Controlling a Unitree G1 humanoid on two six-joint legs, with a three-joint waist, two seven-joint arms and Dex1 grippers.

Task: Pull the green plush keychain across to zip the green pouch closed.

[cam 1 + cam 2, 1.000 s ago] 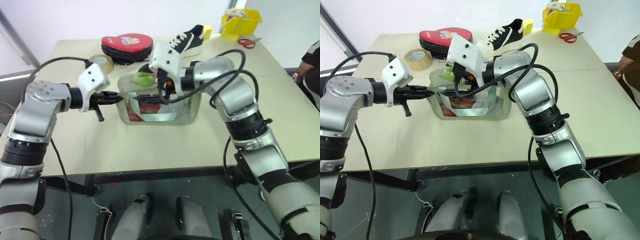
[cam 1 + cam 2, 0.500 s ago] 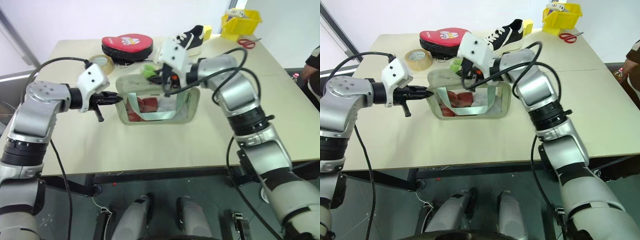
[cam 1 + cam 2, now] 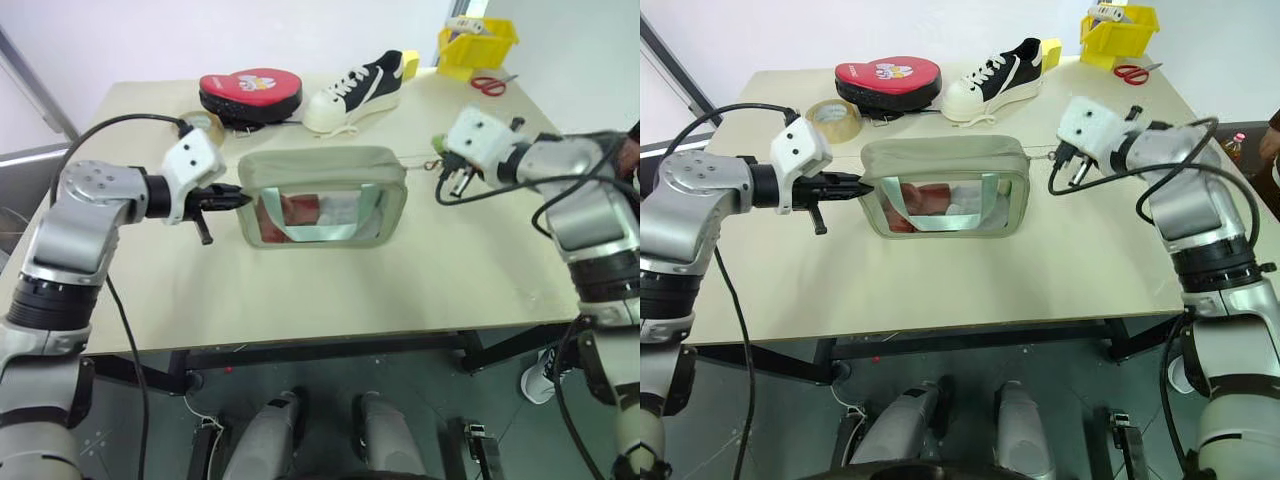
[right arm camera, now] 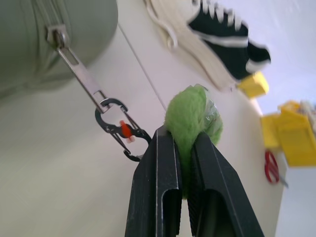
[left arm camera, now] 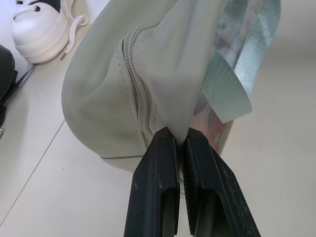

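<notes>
I see the green pouch (image 3: 322, 198) lying mid-counter (image 3: 330, 290), pale sage, with a clear window and mint strap (image 5: 232, 94); its zipper (image 5: 140, 106) reads closed along the top. My left hand (image 5: 180, 143) is clamped on the pouch's left end seam. My right hand (image 4: 181, 148) pinches the green plush keychain (image 4: 190, 118), a fuzzy lime ball held just off the pouch's right end and linked by a dark clip (image 4: 121, 131) to the metal zipper pull (image 4: 79, 74).
</notes>
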